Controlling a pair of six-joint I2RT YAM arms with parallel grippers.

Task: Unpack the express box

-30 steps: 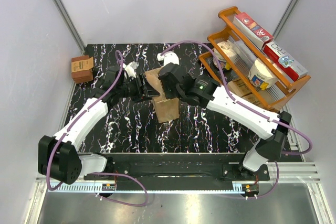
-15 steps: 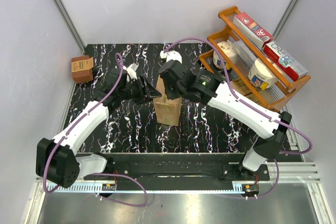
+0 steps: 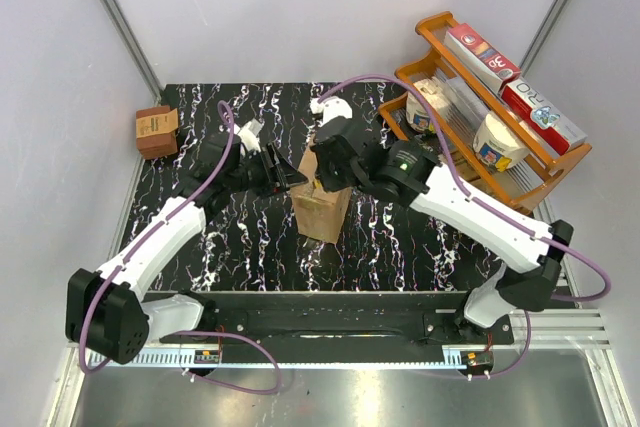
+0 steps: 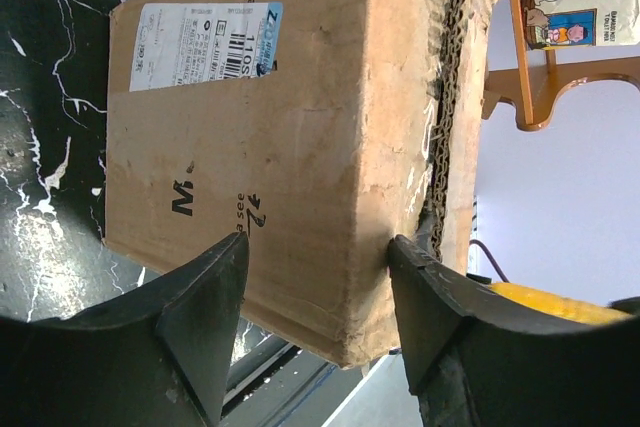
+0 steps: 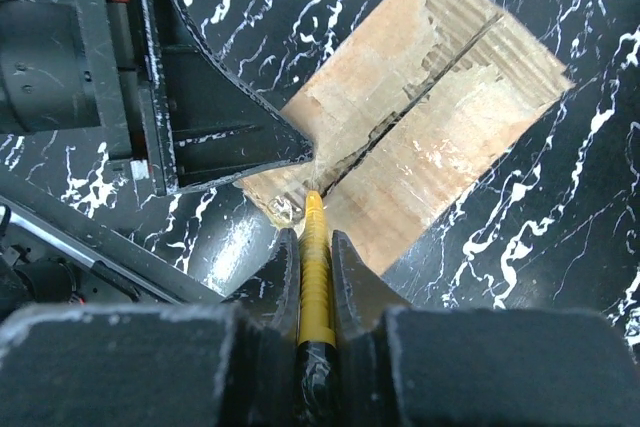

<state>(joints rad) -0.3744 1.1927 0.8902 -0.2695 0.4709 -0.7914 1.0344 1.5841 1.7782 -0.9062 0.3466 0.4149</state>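
Top view: orange rack [image 3: 440, 25] at the table's [image 3: 250, 247] far right, loaded with long red-and-white cartons [image 3: 482, 52], a white printed tub [image 3: 498, 142] and flat brown cartons [image 3: 455, 169]. Small dark-brown box [image 3: 157, 130] beside the table's far-left corner. Mid-table, express box [image 3: 322, 209] standing between both arms, left gripper [image 3: 290, 177] at its upper left, right gripper [image 3: 322, 181] just above its top.

Left wrist: jaws spread wide, fingertips [image 4: 215, 277] pressed against the express box's side, not clamped around it. White label [image 4: 205, 42] with a blue corner, dark printed lettering [image 4: 182, 202] below, frayed corrugated edge.

Right wrist: fingers [image 5: 352, 277] clamped on a yellow cutter [image 5: 314, 267], its tip at the near end of the seam [image 5: 420, 77] between two closed flaps; paper torn ragged along that seam.
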